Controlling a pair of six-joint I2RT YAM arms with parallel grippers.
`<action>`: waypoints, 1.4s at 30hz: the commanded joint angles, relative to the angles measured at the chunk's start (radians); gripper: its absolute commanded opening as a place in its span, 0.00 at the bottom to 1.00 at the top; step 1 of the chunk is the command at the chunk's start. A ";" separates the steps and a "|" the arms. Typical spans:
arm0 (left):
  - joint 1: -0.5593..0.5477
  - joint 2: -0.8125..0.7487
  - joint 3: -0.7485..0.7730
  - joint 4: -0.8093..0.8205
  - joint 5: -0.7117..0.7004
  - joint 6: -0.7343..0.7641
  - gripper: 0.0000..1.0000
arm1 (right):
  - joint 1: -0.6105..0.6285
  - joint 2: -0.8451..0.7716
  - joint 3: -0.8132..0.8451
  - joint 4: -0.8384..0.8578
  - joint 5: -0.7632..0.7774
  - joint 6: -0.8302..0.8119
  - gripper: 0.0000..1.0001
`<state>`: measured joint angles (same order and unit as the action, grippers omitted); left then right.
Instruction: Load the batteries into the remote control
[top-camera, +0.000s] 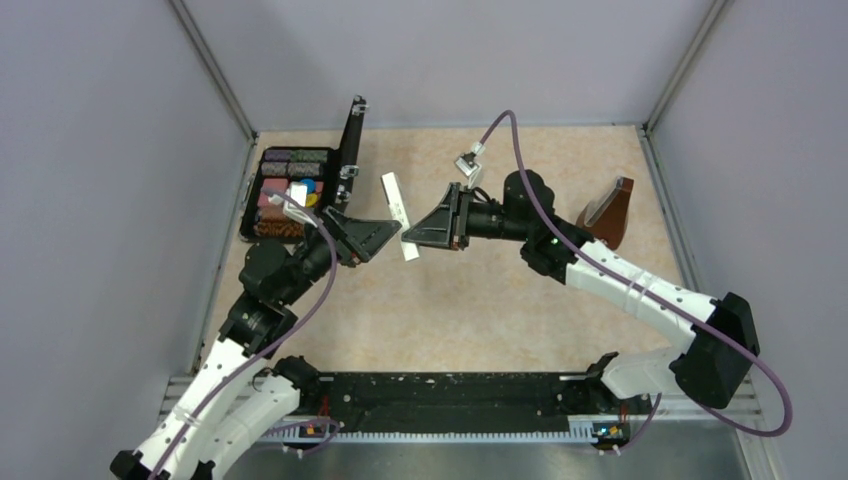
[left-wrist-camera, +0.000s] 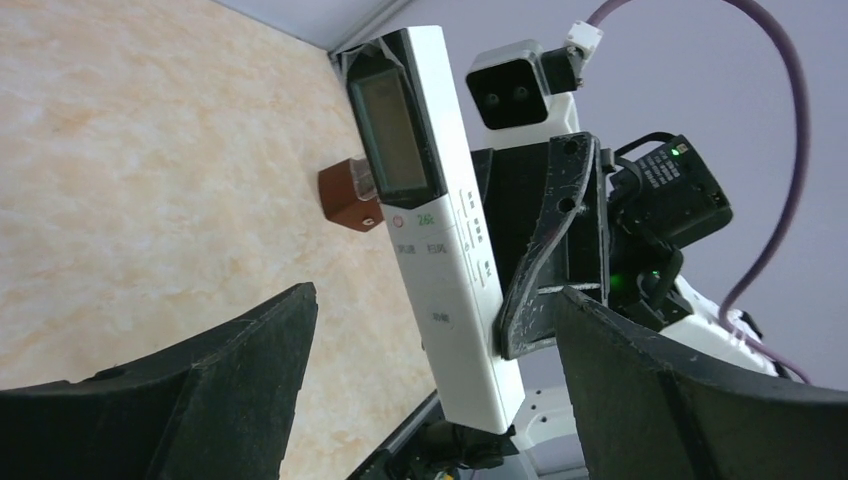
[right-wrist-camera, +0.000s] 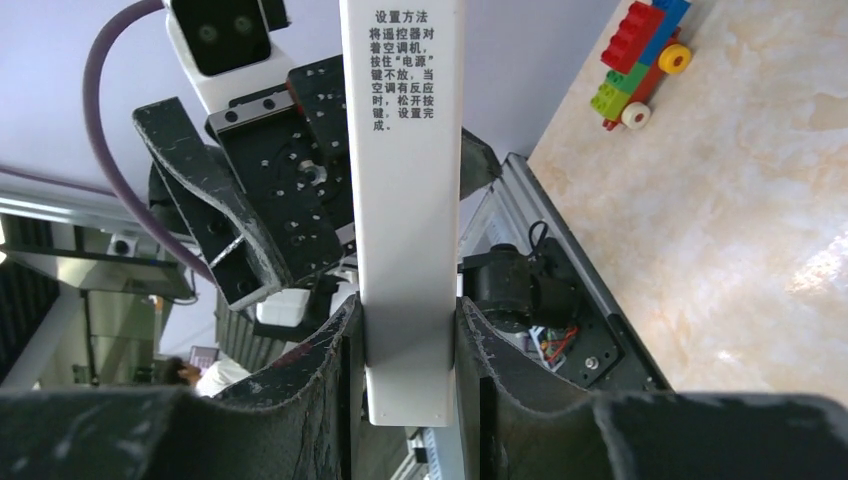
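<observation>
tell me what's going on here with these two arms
The right gripper is clamped on a white remote control and holds it up off the table, between the two arms. The left gripper faces the remote with its jaws wide open and is not gripping it. The remote's display side is turned toward the left arm, and its printed back toward the right. Nothing is being put into it at this moment.

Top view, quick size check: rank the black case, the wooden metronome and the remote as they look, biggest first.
1. black case
2. wooden metronome
3. remote: longer but much slimmer; held up nearer the camera, so two and three are unsure.
</observation>
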<state>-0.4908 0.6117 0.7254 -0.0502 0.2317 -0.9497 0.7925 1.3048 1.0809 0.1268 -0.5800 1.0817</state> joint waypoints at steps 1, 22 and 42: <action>0.003 0.058 0.018 0.214 0.132 -0.069 0.92 | -0.006 -0.032 0.006 0.133 -0.049 0.069 0.12; 0.003 0.124 -0.077 0.419 0.107 -0.233 0.28 | -0.006 -0.039 -0.085 0.262 -0.096 0.181 0.12; 0.004 0.164 0.024 -0.070 -0.026 0.063 0.00 | -0.061 -0.179 -0.195 -0.200 0.115 -0.003 0.99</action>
<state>-0.4908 0.7540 0.6674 0.0917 0.2794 -1.0389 0.7532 1.1973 0.8886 0.1013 -0.5579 1.1851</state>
